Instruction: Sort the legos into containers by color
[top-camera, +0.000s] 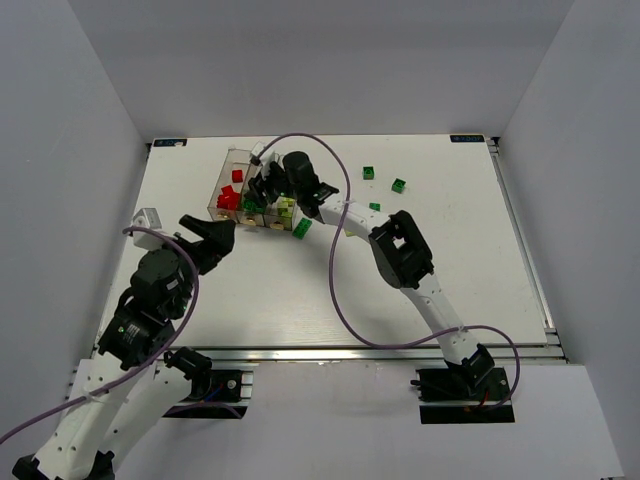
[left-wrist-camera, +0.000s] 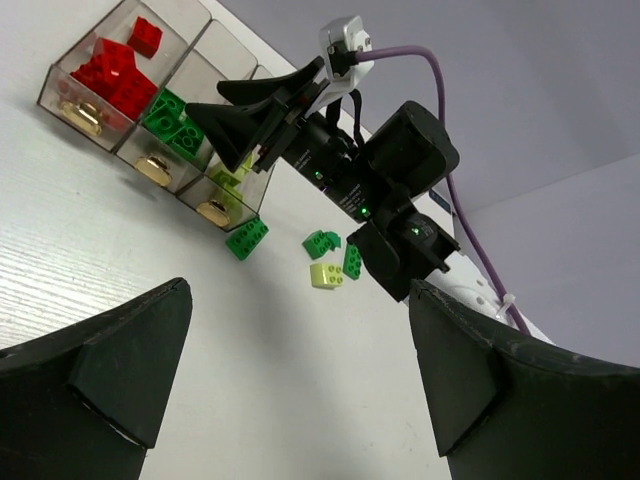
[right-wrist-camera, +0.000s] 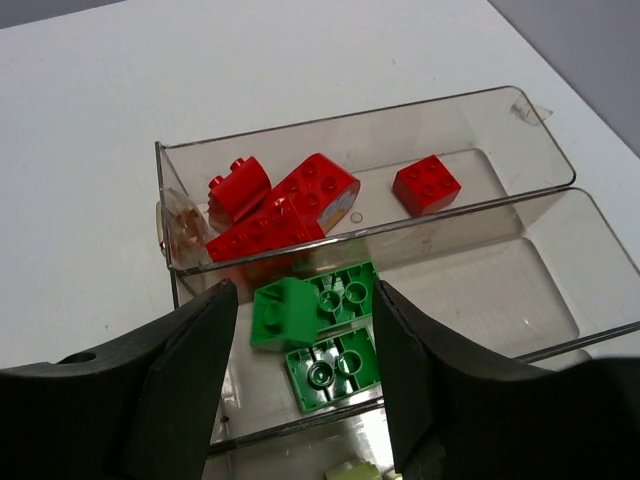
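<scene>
A white, faintly grained table (top-camera: 300, 300) fills the floor of a plain booth. Pale grey walls (top-camera: 80, 150) rise on three sides, and an aluminium rail (top-camera: 330, 352) runs along its near edge. The containers (top-camera: 231, 168), three clear bins joined side by side, sit at the table's far left. The outer bin holds the red legos (right-wrist-camera: 300, 195), the middle one the dark green legos (right-wrist-camera: 335, 365), and the third a few pale yellow-green legos (left-wrist-camera: 232, 178). The right gripper (right-wrist-camera: 305, 295) hangs over the middle bin with its fingers (right-wrist-camera: 190, 370) spread. Green bricks lie on the bin floor between them, and the fingers seem to pinch none of them. The left gripper (top-camera: 222, 237) hovers near the bins' front end, apart from them, its fingers (left-wrist-camera: 100, 370) wide apart around bare tabletop. Loose pieces lie on the white surface: a green brick (left-wrist-camera: 247, 239) just beside the third bin, a pale brick (left-wrist-camera: 326, 275) among more green ones, and two green bricks (top-camera: 368, 173) well apart toward the far right. A purple cable (top-camera: 335, 280) loops over the table along the right arm.
</scene>
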